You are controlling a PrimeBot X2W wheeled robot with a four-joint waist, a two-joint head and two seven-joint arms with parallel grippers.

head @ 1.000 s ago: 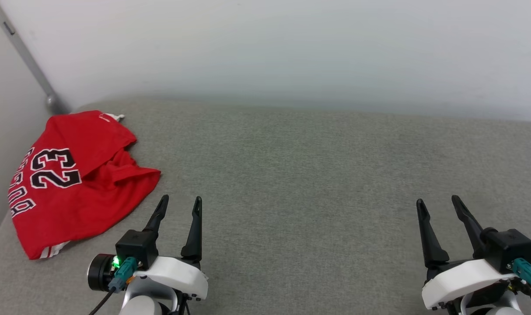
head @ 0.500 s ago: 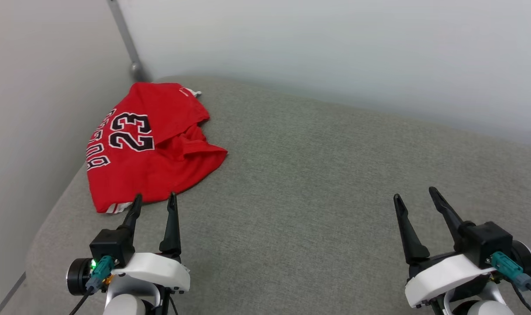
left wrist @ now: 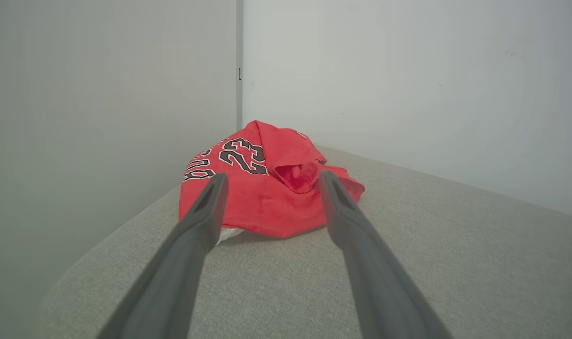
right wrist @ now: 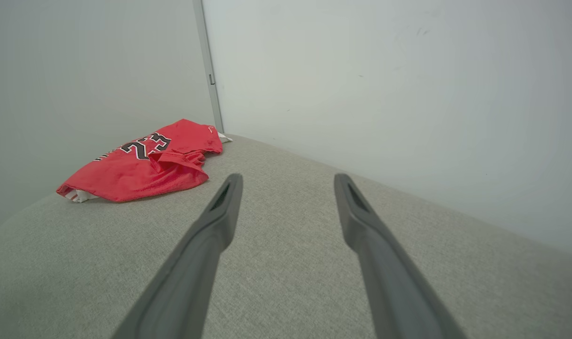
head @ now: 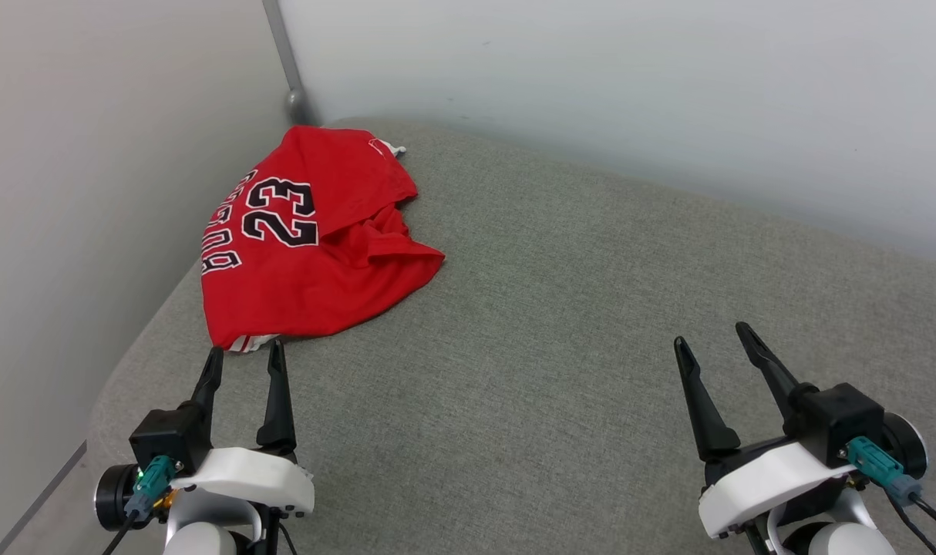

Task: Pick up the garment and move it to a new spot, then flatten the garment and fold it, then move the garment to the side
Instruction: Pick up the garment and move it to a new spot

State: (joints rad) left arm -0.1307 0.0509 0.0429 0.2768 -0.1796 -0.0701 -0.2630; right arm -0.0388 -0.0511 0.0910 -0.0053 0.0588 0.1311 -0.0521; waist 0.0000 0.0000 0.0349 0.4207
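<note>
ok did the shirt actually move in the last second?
No. The shirt keeps the same spot and folds below the foot of the corner post; the whole head view slid right, so the camera turned, not the shirt.

Red garment (head: pixel 314 262), black-white "23"

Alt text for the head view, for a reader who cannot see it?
A crumpled red jersey numbered 23 lies at the far left corner of a grey cushioned surface. The left gripper, fingers apart, points at its near hem; the right gripper, also open, hovers over bare cushion to the right.
</note>
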